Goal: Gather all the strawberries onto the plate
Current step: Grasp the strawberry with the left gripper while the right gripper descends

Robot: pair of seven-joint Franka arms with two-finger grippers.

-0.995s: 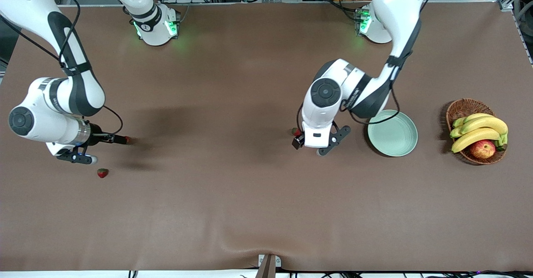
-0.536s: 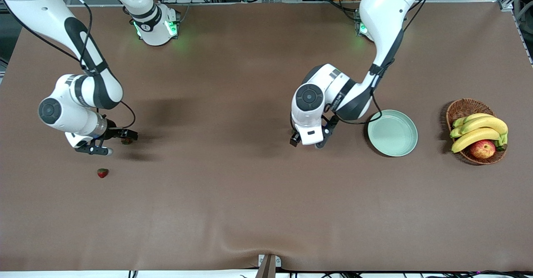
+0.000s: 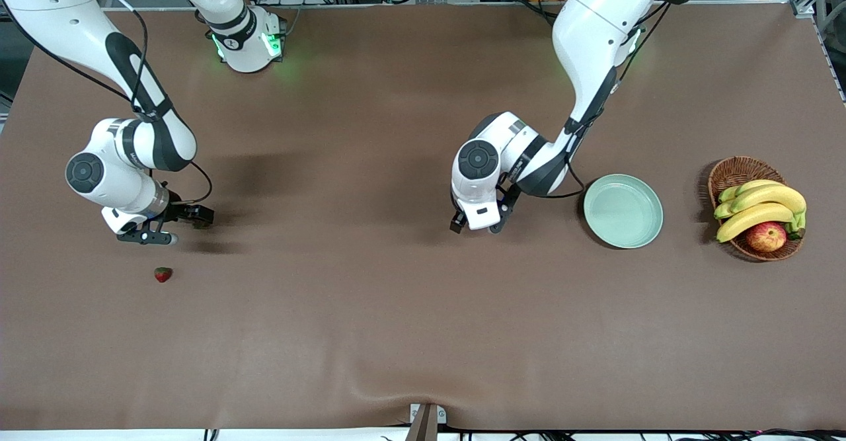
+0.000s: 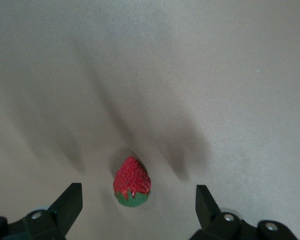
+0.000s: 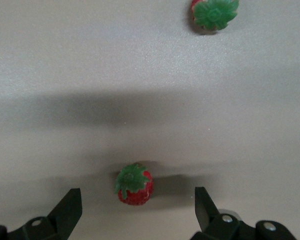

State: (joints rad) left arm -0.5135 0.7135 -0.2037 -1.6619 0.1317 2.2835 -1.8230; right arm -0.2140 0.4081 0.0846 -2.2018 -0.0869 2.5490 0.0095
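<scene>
Straddling a strawberry [image 4: 132, 182] hidden in front view, left hand [image 4: 139, 210] spread wide.

High front camera faces the robots; wrist cameras look closely down at the table [image 3: 370, 309].

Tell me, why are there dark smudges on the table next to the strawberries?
Those are shadows. In the left wrist view, soft streaks fan out around the strawberry between the open left gripper. In the right wrist view, a dark band crosses the table above the strawberry.
</scene>
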